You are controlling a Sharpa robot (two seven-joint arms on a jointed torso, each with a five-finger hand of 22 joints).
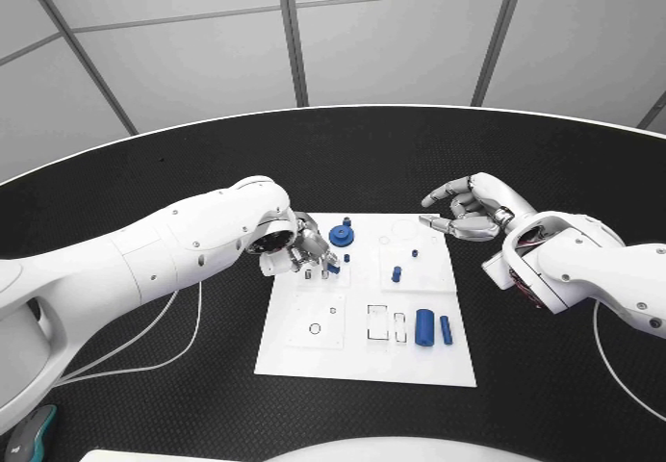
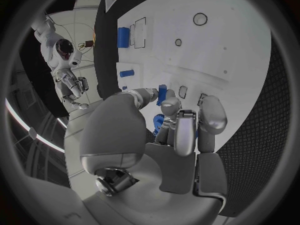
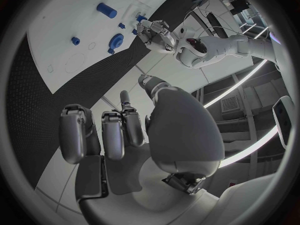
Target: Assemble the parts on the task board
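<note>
Task board [image 1: 364,361] lies mid-table. Left hand [image 1: 294,252] works at its 10 o'clock area, fingers apparently pinching a small blue part [image 2: 162,94], though the contact is partly hidden. Right hand [image 1: 470,214] hovers off the 2 o'clock corner, curled, holding nothing. Insertion step; next: align and press down.

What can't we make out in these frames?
- Whether the left hand holds a part: in the head view its fingers cover the spot on the task board; in the left wrist view a blue part sits behind the fingers, grip unclear.
- Shapes of the small parts mid-board: too small in the head view.
- The right hand looks empty; its palm faces away in the head view.
</note>
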